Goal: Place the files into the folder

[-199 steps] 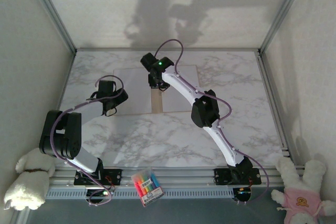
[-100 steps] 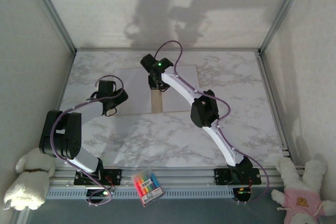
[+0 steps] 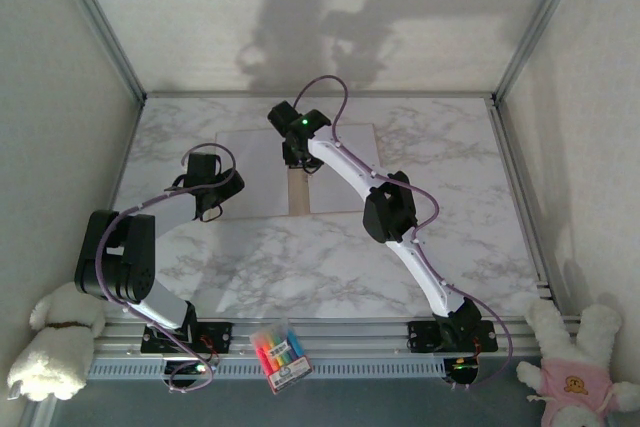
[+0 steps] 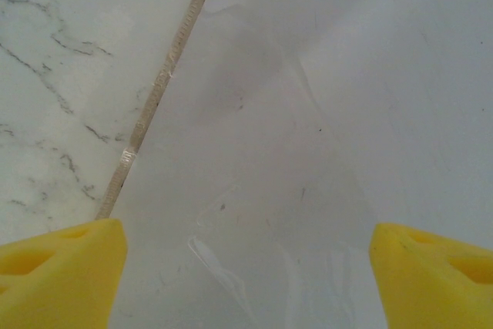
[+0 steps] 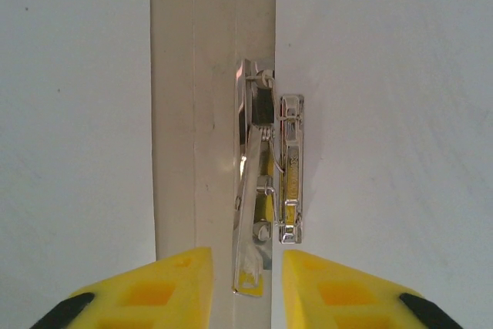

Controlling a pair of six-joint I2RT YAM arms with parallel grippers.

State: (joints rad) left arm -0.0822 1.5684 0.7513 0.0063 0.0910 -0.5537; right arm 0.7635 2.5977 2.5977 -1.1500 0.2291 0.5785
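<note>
Top view: the folder (image 3: 298,197) is lying open on the surface (image 3: 450,167), files (image 3: 258,169) covering its leaves. The left gripper (image 3: 208,209) is being held over its left leaf, the right gripper (image 3: 297,159) over its crease.

Left wrist view: the gripper is being held wide above a sheet.

Right wrist view: the clip (image 5: 266,182) at the crease is being straddled narrowly, with gaps at both sides. It should probably be worked squarely, without shifting the sheets.

No legible text in any view. The small pack of coloured highlighter pens (image 3: 279,354) at the near table edge has a white label, but the print is too small to read. The white plush toy in a pink shirt (image 3: 575,377) has a small bear-face emblem, lettering not discernible. The silver metal clip (image 5: 266,182) has no readable markings.
</note>
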